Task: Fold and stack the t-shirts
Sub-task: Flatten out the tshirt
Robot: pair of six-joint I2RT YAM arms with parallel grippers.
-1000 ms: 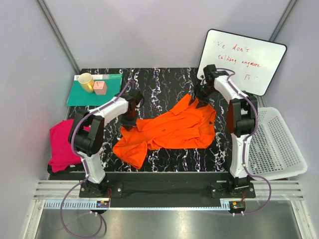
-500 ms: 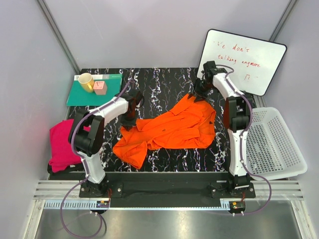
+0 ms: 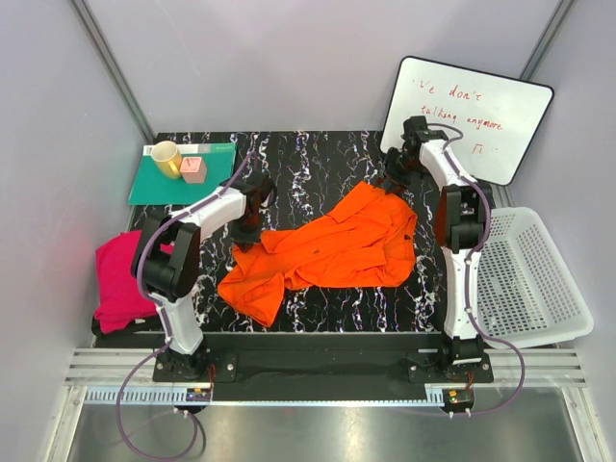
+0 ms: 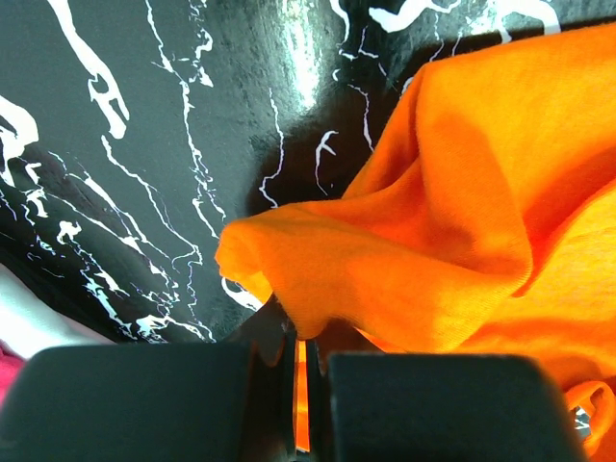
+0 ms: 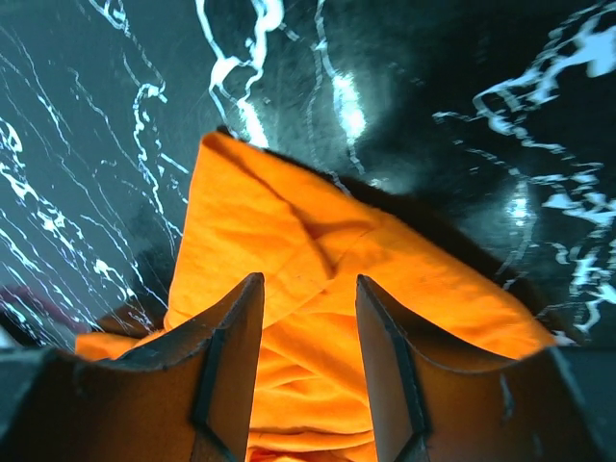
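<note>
The orange t-shirt [image 3: 337,245] lies rumpled and spread across the middle of the black marble table [image 3: 318,154]. My left gripper [image 3: 246,229] is at its left end, shut on an edge of the orange cloth; in the left wrist view a strip of cloth shows between the closed jaws of the left gripper [image 4: 303,380]. My right gripper [image 3: 393,181] hovers open over the shirt's far right corner, and the orange t-shirt [image 5: 289,241] shows below and between the parted fingers of the right gripper [image 5: 308,289]. The pink t-shirt [image 3: 120,279] lies bunched at the table's left edge.
A teal mat [image 3: 159,185] at the far left carries a yellow mug [image 3: 166,156] and a small pink block [image 3: 193,169]. A whiteboard [image 3: 472,115] leans at the far right. A white perforated basket [image 3: 534,279] sits off the table's right side.
My right arm's wrist has swung back towards the whiteboard, and its gripper has drawn slightly away from the shirt's far corner. The left gripper and the orange shirt have stayed in place.
</note>
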